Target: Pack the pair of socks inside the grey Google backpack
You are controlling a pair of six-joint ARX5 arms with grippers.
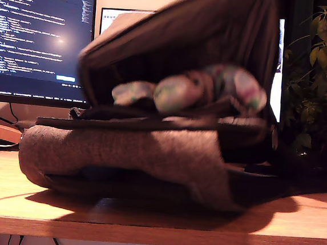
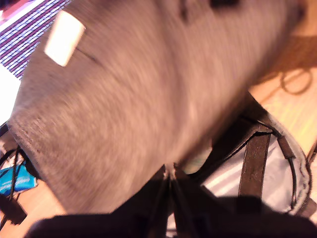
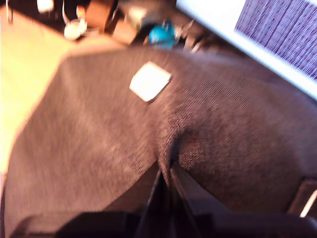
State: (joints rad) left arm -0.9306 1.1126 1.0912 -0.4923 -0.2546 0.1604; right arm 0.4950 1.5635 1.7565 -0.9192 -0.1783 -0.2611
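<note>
Socks resting inside open backpack on desk; soft, light, compressible. First gripper and second gripper each pinched shut on limp flap fabric, holding mouth up.

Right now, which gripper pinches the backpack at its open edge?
My first gripper: beside its closed jaws the light lining of the grey Google backpack shows. My second gripper pinches a fold of outer fabric near the pale patch.

An office workstation: a monitor is glowing with lines of code at the exterior view's upper left, above a wooden desk, a potted plant standing at the right edge.
</note>
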